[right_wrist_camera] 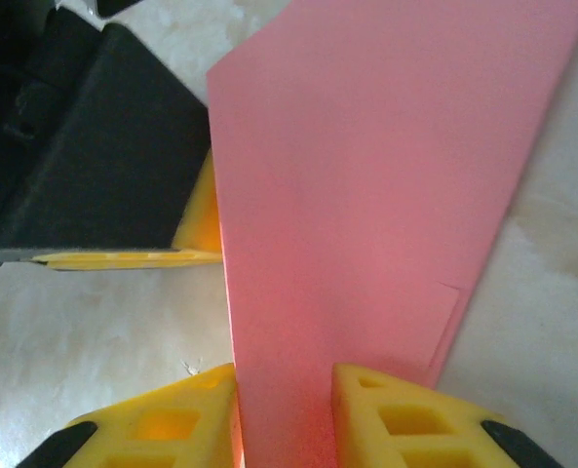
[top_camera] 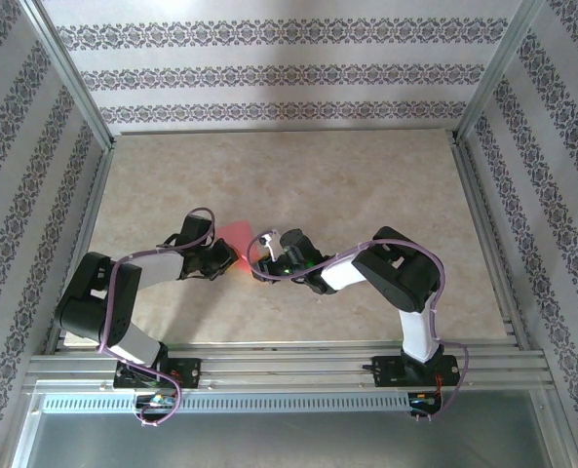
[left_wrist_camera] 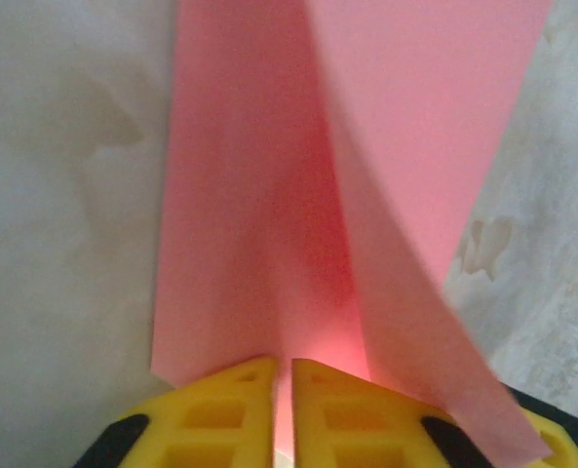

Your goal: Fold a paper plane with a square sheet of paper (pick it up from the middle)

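The paper plane (top_camera: pixel 238 234) is a folded pink-red sheet held just above the table centre, between the two arms. In the left wrist view the paper plane (left_wrist_camera: pixel 259 195) has a central ridge with a flap rising on each side. My left gripper (left_wrist_camera: pixel 284 375) is shut on that ridge, its yellow pads almost touching. From above, the left gripper (top_camera: pixel 227 256) is at the paper's near-left edge. My right gripper (top_camera: pixel 271 257) is at its near-right side. In the right wrist view the right gripper (right_wrist_camera: pixel 284 385) is open, with a flat panel of the paper plane (right_wrist_camera: pixel 366 175) running between its yellow pads.
One of the left gripper's yellow fingers (right_wrist_camera: pixel 201 219) and its black body sit close on the left of the right wrist view. The beige marbled tabletop (top_camera: pixel 347 185) is bounded by metal rails and patterned walls (top_camera: pixel 269 73). Both arm bases stand on the near rail (top_camera: pixel 289 366).
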`<action>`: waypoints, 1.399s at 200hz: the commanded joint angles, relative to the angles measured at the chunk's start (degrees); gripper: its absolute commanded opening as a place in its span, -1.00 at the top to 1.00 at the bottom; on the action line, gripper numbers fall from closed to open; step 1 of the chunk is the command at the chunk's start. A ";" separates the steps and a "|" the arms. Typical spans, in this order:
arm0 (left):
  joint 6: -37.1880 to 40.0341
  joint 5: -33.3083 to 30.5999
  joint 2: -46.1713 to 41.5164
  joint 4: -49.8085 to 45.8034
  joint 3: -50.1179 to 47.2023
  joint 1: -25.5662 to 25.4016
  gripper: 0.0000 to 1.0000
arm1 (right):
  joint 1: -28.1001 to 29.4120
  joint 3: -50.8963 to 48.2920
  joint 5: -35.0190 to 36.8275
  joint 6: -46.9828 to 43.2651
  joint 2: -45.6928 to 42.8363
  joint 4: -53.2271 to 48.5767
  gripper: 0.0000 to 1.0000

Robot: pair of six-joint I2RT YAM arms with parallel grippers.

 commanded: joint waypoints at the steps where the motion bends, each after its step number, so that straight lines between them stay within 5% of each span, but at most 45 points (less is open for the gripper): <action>1: -0.19 -0.80 0.85 1.14 1.33 -0.76 0.66 | -0.58 0.71 -0.15 -2.34 -1.23 -4.99 0.36; 53: 0.10 -1.90 1.22 -2.87 1.42 -0.77 0.53 | -0.66 1.09 1.17 -4.27 -2.03 -7.76 0.36; 201: 3.99 -3.61 3.66 -4.90 5.40 -0.74 0.67 | -1.01 0.98 1.32 -5.77 -2.92 -9.09 0.40; 280: 4.37 -3.20 5.27 -8.19 5.73 -0.74 0.34 | -0.93 2.70 2.26 -3.59 -6.60 -13.56 0.26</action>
